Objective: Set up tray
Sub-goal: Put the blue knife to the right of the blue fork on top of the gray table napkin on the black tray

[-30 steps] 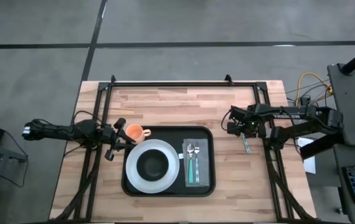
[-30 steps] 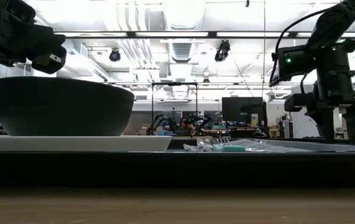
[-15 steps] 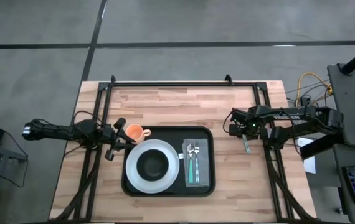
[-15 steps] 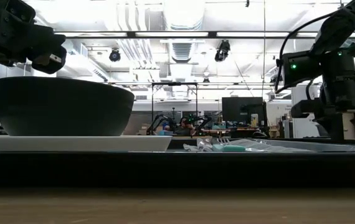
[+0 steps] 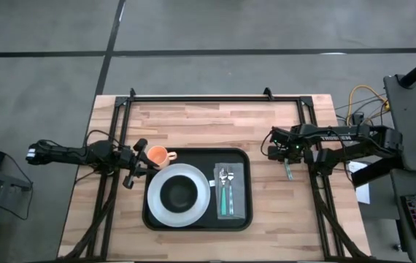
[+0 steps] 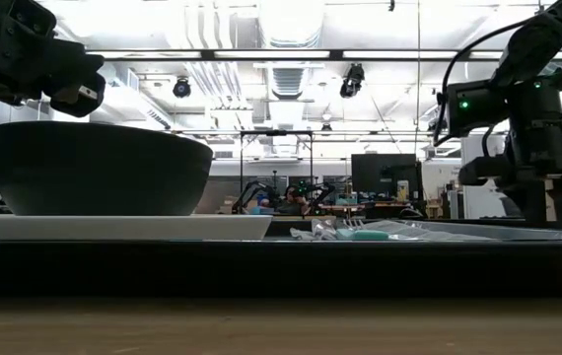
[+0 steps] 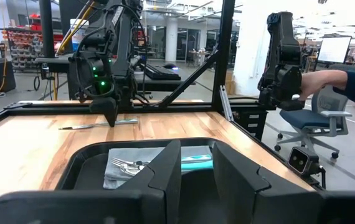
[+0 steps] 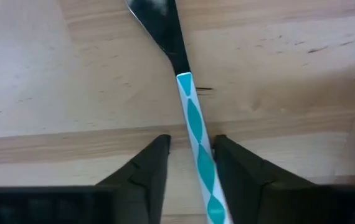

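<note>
tray (image 5: pixel 245 217), plate (image 5: pixel 158 208), bowl (image 5: pixel 179 193), napkin (image 5: pixel 236 175)

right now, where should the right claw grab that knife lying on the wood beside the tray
Best taken by the teal-patterned handle of the knife, from straight above. It lies flat on the bare table, apart from the tray, so only a top-down pinch across its narrow width fits. The right claw is already over it, fingers open on either side of the handle; the metal blade end is wider and slicker.
</note>
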You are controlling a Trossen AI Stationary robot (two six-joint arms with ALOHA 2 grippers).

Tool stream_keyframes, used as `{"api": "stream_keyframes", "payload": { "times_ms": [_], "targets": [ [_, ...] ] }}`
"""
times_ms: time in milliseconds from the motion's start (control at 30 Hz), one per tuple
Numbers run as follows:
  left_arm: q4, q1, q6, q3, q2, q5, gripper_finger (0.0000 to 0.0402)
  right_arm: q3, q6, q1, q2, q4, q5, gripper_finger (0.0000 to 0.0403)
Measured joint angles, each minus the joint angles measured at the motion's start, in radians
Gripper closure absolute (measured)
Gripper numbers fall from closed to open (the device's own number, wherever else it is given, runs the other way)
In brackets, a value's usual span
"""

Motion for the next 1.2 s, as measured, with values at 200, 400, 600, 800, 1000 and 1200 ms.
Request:
{"api": "stream_keyframes", "payload": {
  "times_ms": [200,400,600,800,1000,1200],
  "targets": [
    [0.0,0.0,0.0,0.0,0.0,0.0,0.0327,0.0,-0.031,0.0,0.0,0.007,-0.001,0.036],
    [0.0,0.0,0.0,0.0,0.0,0.0,0.0327,0.0,-0.07,0.0,0.0,0.014,-0.001,0.0385],
    [0.0,0.0,0.0,0.0,0.0,0.0,0.0327,0.007,-0.069,0.009,0.001,0.012,0.008,0.0388],
    [0.0,0.0,0.0,0.0,0.0,0.0,0.0327,0.055,-0.083,0.042,0.002,0.022,0.057,0.0389],
    [0.0,0.0,0.0,0.0,0.0,0.0,0.0327,0.121,-0.101,0.1,0.002,0.022,0.103,0.0389],
    [0.0,0.0,0.0,0.0,0.0,0.0,0.0327,0.168,-0.089,0.165,0.002,0.025,0.15,0.039]
  ]
}}
